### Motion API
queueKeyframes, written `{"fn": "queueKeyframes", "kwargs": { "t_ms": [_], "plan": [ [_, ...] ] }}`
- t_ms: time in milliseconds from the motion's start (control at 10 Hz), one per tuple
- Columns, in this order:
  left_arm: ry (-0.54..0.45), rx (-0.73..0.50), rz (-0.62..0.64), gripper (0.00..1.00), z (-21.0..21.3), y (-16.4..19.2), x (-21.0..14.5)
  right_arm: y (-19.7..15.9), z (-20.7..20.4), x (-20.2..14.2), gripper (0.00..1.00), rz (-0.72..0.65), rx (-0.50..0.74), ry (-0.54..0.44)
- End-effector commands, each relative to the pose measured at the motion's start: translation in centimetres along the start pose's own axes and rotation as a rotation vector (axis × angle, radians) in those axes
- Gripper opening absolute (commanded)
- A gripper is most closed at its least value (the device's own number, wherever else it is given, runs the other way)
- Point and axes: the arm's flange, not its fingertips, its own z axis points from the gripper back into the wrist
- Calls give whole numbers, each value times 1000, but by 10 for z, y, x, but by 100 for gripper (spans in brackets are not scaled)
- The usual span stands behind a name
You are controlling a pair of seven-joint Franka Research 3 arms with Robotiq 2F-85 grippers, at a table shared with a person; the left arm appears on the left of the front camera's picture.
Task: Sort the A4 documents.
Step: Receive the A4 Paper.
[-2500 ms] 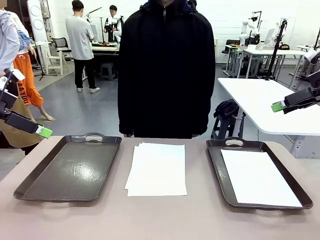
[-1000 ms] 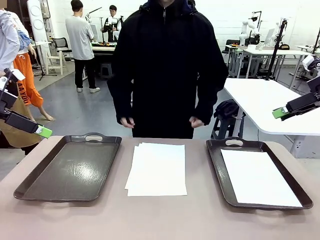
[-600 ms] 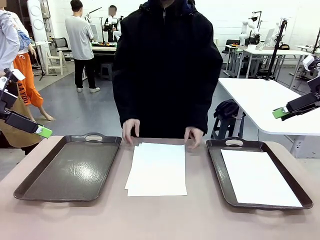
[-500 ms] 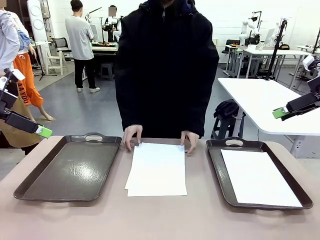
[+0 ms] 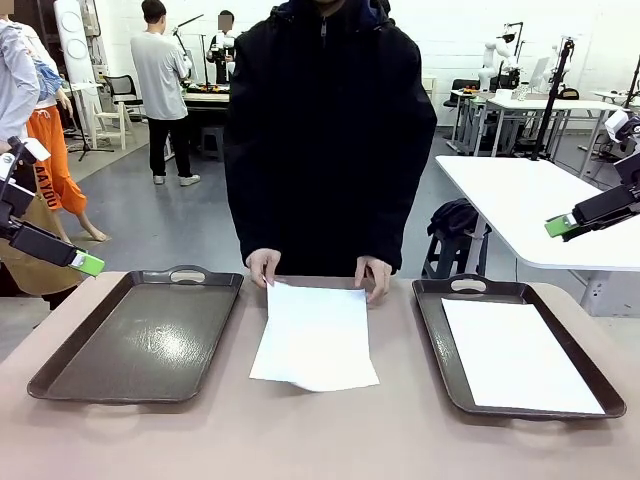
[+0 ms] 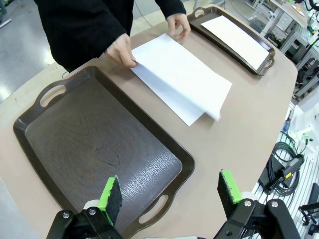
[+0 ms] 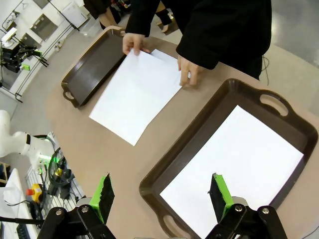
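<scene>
Hanging above the worktop (image 5: 320,440), my left tool (image 6: 169,189) and my right tool (image 7: 162,191) are wide open and hold nothing. The pile of A4 documents (image 5: 315,335) lies in the middle between the left tray (image 5: 187,275) and the right tray (image 5: 432,335), with a person's hands (image 5: 263,266) touching its far corners. One more white sheet (image 5: 515,355) lies flat in the right tray.

White A4 stack (image 5: 314,335): flat on the middle of the tabletop (image 5: 300,440), long sides running from my edge to the far edge, top sheet askew over those beneath. One blank sheet (image 5: 520,355) lies flat inside the dark tray (image 5: 432,340) towards my right-hand edge.
</scene>
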Motion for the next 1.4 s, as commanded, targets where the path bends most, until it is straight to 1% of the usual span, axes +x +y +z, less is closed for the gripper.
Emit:
{"fn": "queueKeyframes", "kwargs": {
  "t_ms": [0, 1300],
  "plan": [
    [-16, -19, -16, 100, 0, 3, -1, 1, -1, 1, 100, -1, 13, -11],
    [-16, -19, -16, 100, 0, 3, -1, 1, -1, 1, 100, -1, 13, -11]
  ]
}}
